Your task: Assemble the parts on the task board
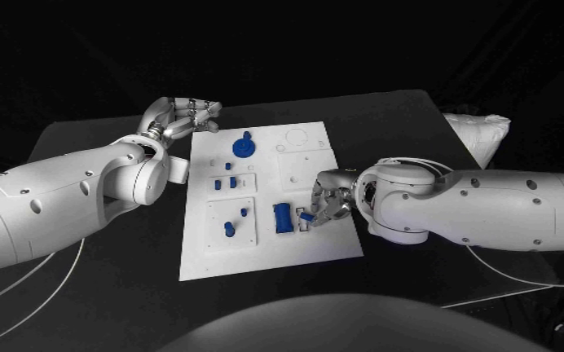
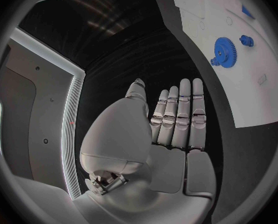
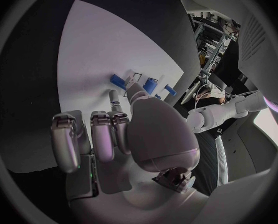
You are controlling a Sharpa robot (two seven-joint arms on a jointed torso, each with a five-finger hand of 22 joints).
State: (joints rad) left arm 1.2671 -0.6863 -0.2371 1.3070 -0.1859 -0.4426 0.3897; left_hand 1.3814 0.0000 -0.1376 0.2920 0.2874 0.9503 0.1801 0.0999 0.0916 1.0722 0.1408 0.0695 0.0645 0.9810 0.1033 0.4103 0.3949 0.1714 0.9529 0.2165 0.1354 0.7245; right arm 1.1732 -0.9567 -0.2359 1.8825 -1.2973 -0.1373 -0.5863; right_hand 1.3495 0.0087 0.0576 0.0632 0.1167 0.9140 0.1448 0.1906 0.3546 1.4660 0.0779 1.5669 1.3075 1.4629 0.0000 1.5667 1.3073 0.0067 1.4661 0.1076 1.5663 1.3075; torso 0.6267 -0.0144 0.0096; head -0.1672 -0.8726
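Blue rectangular plastic block (image 1: 284, 217) lies on white task board (image 1: 308, 142), near-right area, long axis running away from me. My right hand (image 1: 327, 202) just beside it — fingers (image 1: 315, 215) curled, a small blue piece (image 1: 306, 216) at tips; hold uncertain. Left hand (image 1: 178, 117) well apart, off board over black worktop (image 1: 106, 136), fingers straight, holding nothing.

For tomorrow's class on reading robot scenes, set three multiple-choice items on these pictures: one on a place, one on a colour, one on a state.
1. Where is the left hand?
A. On the black table beside the board's far left corner
B. Over the board's middle
C. Under the right arm

2. What colour is the gear on the board?
A. Red
B. Blue
C. Green

3. How is the left hand?
A. Gripping the gear
B. Fingers straight, holding nothing
C. Closed in a fist

Key: 1 A, the head view shows it off the board at that corner. 2 B, the gear is blue in the head and left wrist views. 3 B, the left wrist view shows straight fingers holding nothing.
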